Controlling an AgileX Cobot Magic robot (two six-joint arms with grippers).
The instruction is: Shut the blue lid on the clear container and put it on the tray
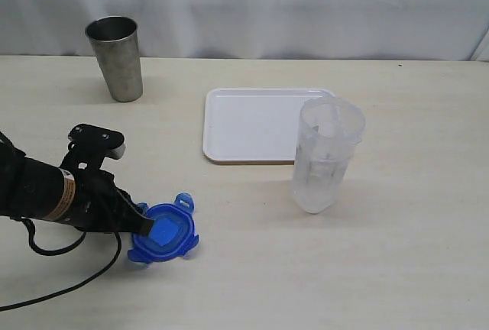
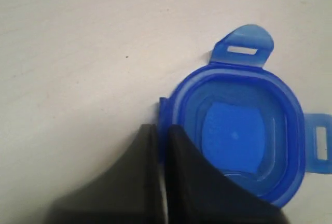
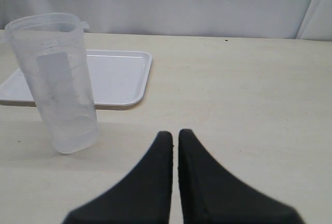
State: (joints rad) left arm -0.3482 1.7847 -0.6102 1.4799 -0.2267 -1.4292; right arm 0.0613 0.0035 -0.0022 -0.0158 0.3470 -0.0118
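**Left gripper [image 1: 147, 227] clamped on the rim of the small round bright-blue plastic lid [image 1: 170, 231]**

The left arm comes in low from the left edge of the exterior view, black and cabled, with its wrist angled down toward the pale surface [image 1: 367, 269]. Its dark fingers [image 2: 129, 182] press together on the lid's upright rim wall. The lid lies flat on the surface at the front left, showing concentric ridges with its snap flaps splayed outward.

The right gripper [image 3: 175, 135] shows only in its own wrist view, with its fingers together and nothing between them.

The tall translucent clear plastic container [image 1: 327, 154] stands upright on the surface, just in front of the near right corner of the flat white rectangular tray [image 1: 252, 124]. It looks empty and has a pale label on its wall. A grey metal cup [image 1: 116, 59] stands upright at the back left, well apart.
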